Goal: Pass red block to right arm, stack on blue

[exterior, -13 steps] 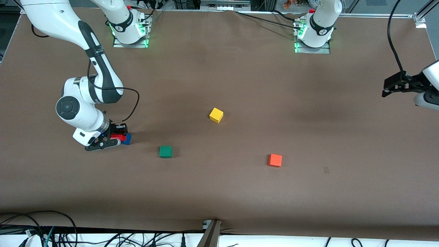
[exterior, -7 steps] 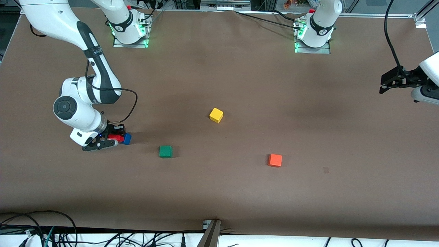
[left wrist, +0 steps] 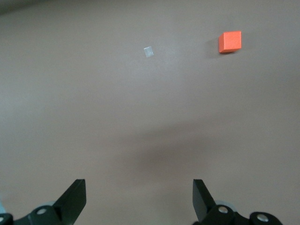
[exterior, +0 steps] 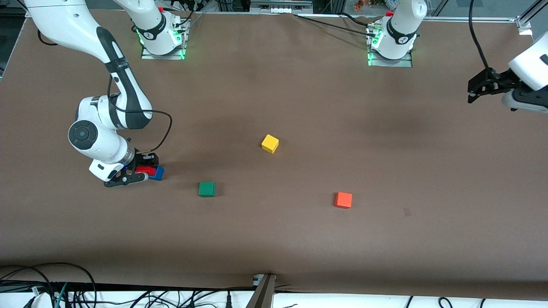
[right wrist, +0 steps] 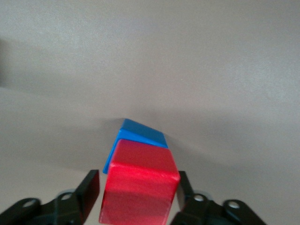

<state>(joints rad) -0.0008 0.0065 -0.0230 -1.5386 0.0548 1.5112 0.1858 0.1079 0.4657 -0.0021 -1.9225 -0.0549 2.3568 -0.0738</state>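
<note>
Brown tabletop: our right gripper (exterior: 138, 173) was releasing the small red cube (right wrist: 139, 187), offset over the blue cube (right wrist: 140, 136); left gripper (left wrist: 139, 201) waited, released.

Robot lab: brown bench (exterior: 299, 239), two arm bases (exterior: 160, 36) bolted along its top edge, cable tangle (exterior: 64, 291) at the bottom edge, coloured test cubes (exterior: 270, 143).
</note>
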